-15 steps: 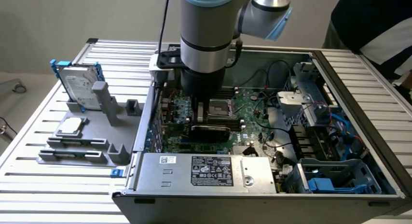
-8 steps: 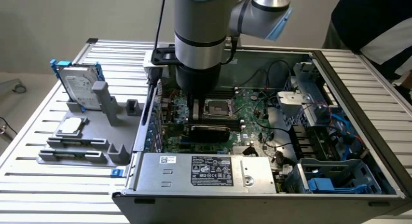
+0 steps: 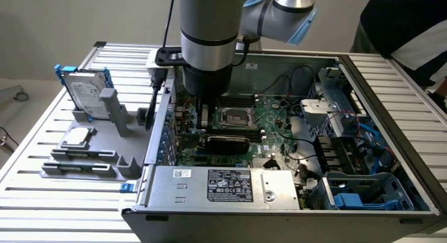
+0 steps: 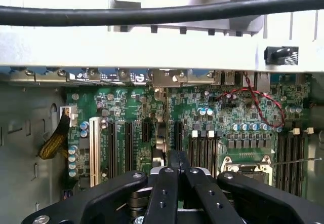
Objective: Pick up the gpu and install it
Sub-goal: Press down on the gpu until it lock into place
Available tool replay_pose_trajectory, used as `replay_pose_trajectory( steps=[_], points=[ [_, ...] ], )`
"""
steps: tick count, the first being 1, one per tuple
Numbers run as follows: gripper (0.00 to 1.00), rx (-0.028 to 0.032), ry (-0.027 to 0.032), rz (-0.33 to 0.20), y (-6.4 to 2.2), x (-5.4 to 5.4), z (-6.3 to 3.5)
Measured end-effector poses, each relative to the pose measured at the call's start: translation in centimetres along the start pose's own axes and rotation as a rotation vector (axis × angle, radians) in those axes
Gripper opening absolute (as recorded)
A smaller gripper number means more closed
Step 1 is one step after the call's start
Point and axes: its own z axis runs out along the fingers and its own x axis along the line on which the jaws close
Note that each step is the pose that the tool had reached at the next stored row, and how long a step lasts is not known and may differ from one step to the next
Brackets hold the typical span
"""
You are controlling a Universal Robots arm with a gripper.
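Exterior view: the grey robot arm reaches down into the open black computer case (image 3: 391, 164) on the slatted metal table (image 3: 42, 148). Its black claw (image 4: 177, 176) is pressed together above the green motherboard (image 4: 212, 117). A black-covered gpu card (image 3: 227, 143) lies on the board's near side, just beside the arm.

Robot arm (image 3: 206, 49) low inside the open computer case (image 3: 279, 214), above the black-covered gpu (image 3: 227, 143) on the motherboard (image 3: 269, 117).
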Motion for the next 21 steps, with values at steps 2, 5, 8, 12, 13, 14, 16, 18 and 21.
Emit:
replay_pose_trajectory(
  steps=[2,5,8,12,13,14,16,18,21],
  points=[
    [0.11,-0.0018,0.0002,-0.001,0.42,0.0,-0.06],
    [0.11,-0.0054,0.0002,-0.003,0.99,0.0,-0.05],
    [0.11,-0.0066,0.0005,-0.005,1.53,0.0,-0.04],
    [0.11,-0.0068,0.0020,-0.006,2.19,0.0,-0.05],
    [0.11,-0.0068,0.0028,-0.006,2.33,0.0,-0.07],
    [0.11,-0.0068,0.0037,-0.006,2.46,0.0,-0.10],
    [0.11,-0.0069,0.0054,-0.007,2.66,0.0,-0.18],
    [0.11,-0.0069,0.0071,-0.007,2.68,0.1,-0.45],
    [0.11,-0.0071,0.0076,-0.007,2.72,0.3,-1.14]
  ],
)
